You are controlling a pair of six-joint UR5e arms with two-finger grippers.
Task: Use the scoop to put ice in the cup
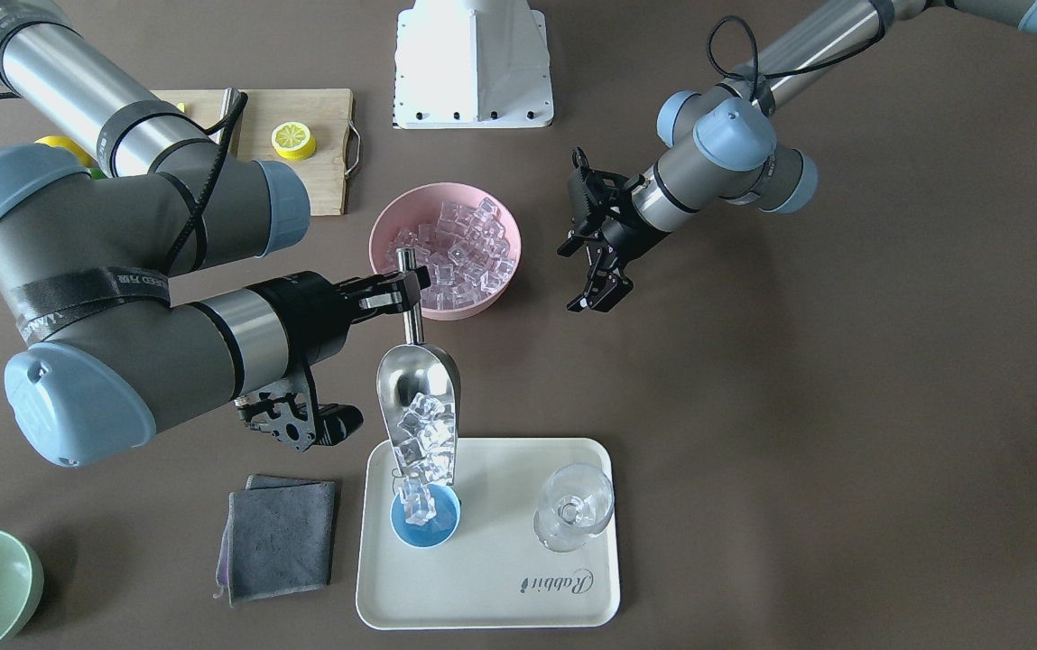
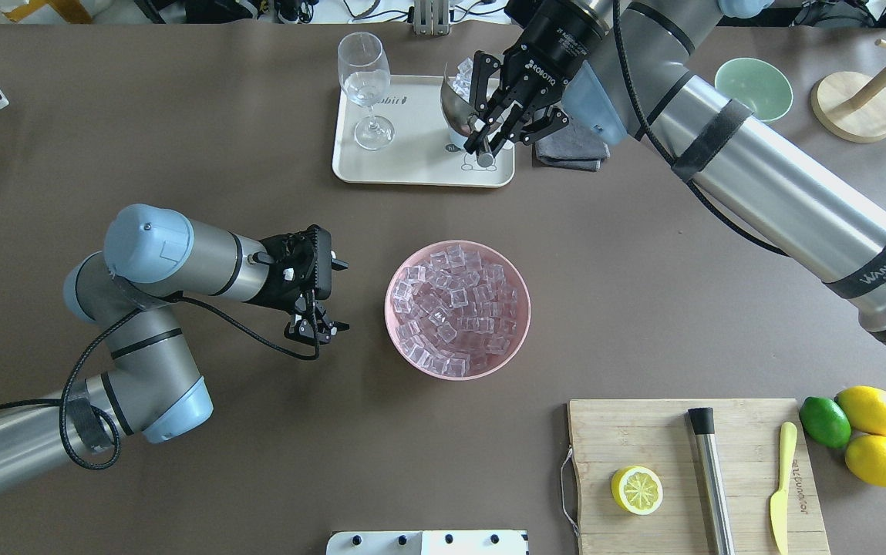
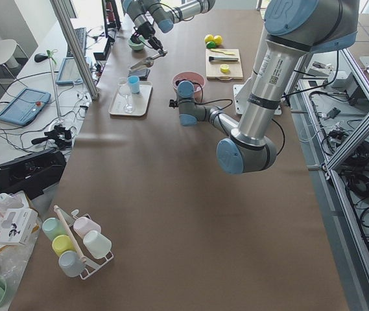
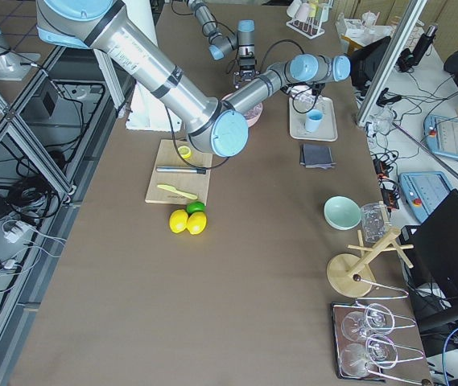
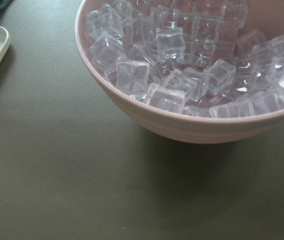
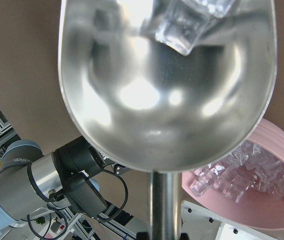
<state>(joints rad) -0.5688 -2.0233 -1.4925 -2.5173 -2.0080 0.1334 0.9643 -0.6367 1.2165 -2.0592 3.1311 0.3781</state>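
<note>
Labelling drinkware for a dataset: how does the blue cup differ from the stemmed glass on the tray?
The cup is opaque light blue, short and stemless; the glass is clear, with a stem. The cup holds ice, and the scoop is tipped over it; the glass looks empty. Both stand upright on the tray.

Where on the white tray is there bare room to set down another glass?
The tray is bare in the middle, between the cup and the wine glass, and along the edge by its printed word. The cup's corner is crowded: the scoop hangs over it.
</note>
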